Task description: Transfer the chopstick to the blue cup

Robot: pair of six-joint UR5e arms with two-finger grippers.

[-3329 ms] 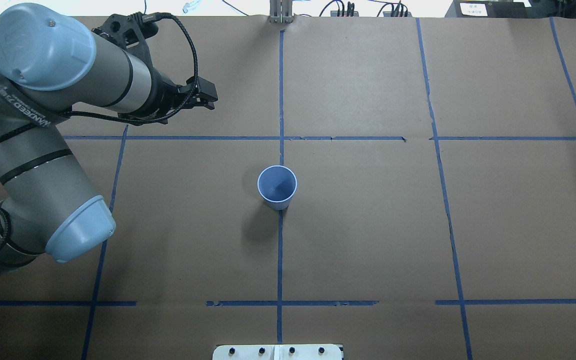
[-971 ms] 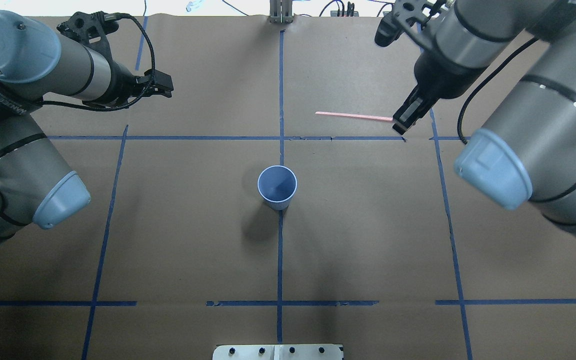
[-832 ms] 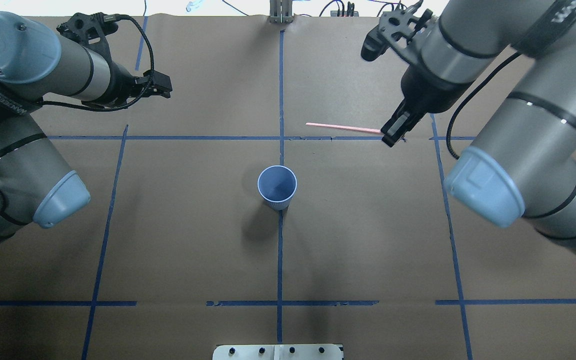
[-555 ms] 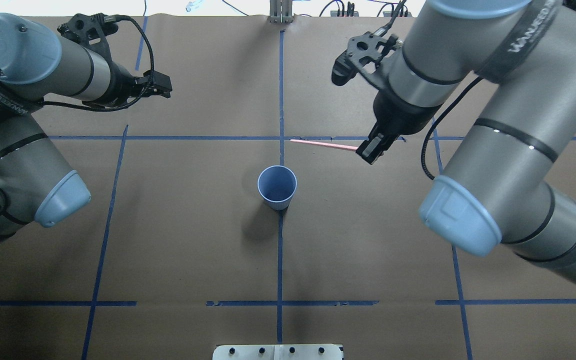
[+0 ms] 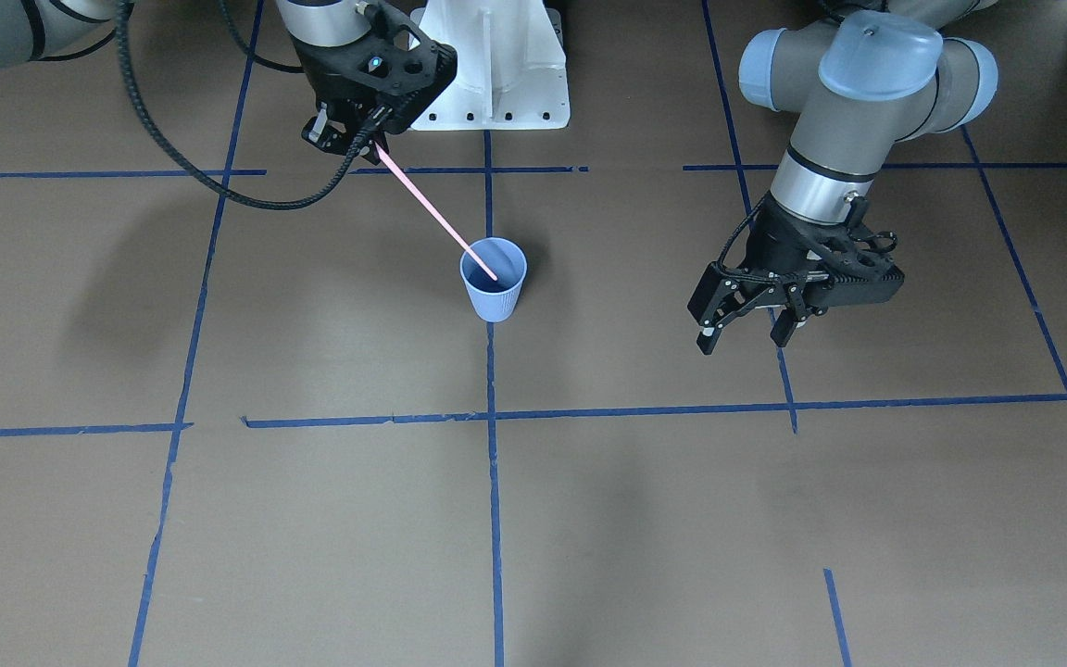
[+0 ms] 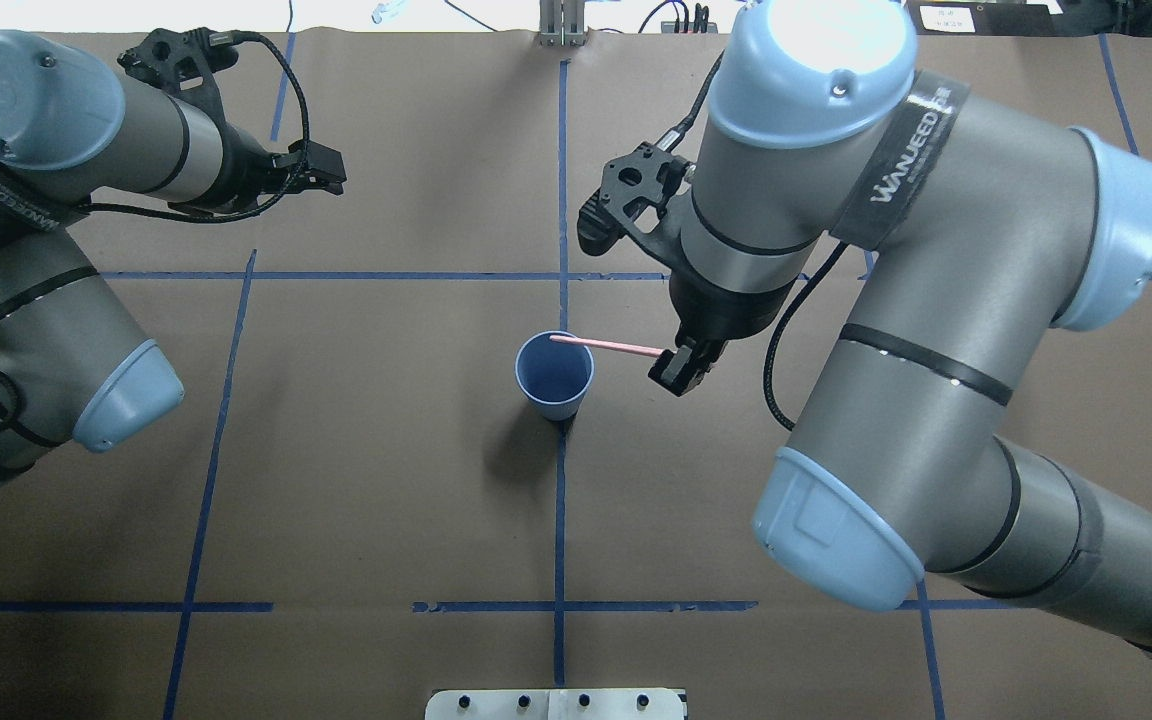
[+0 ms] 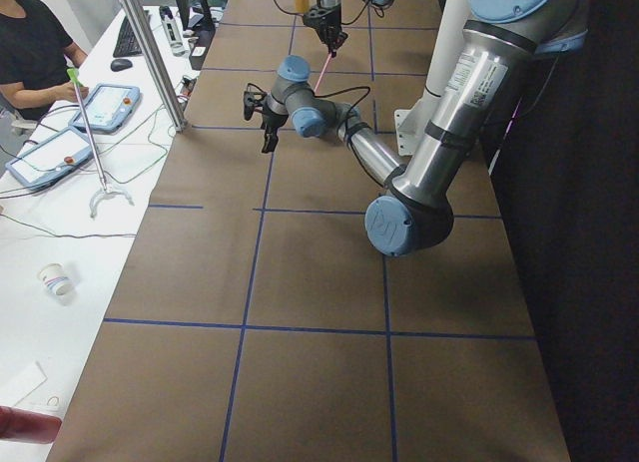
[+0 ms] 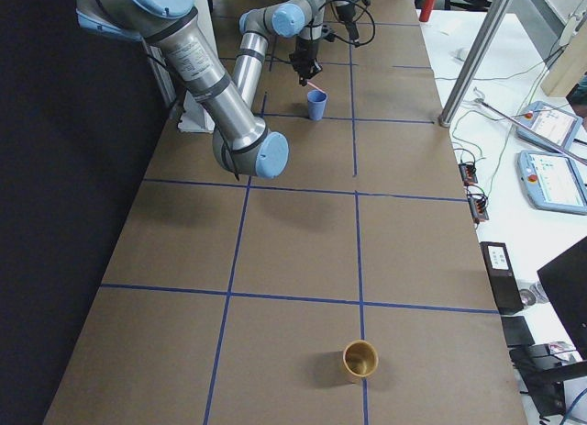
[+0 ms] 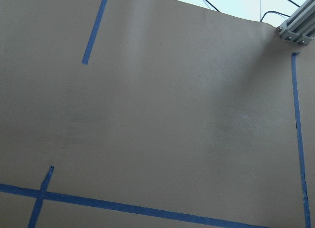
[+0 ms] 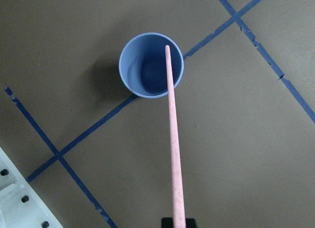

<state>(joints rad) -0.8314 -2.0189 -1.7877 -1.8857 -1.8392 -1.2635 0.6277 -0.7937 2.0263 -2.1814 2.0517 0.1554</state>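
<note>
The blue cup [image 6: 554, 378] stands upright at the table's middle, on a blue tape line. It also shows in the front view [image 5: 494, 283] and the right wrist view [image 10: 147, 68]. My right gripper [image 6: 676, 372] is shut on one end of the pale-pink chopstick [image 6: 606, 346], just right of the cup. The stick slants down from the gripper [image 5: 348, 130], and its free tip [image 5: 494, 275] lies over the cup's mouth. In the right wrist view the chopstick [image 10: 173, 139] ends over the far inner side of the cup. My left gripper [image 5: 746, 329] is open and empty, far from the cup.
A white base plate [image 5: 487, 56] sits at the robot's edge of the table. A small tan cup [image 8: 359, 359] stands at the table's right end. An operator [image 7: 30, 53] sits beyond the far edge with tablets and cables. The left wrist view shows bare brown paper [image 9: 157, 119].
My right arm has come in from the far right with the chopstick and carried it to the cup, so its tip is now over the cup's mouth. The left arm has moved a little way left, away from the cup.
</note>
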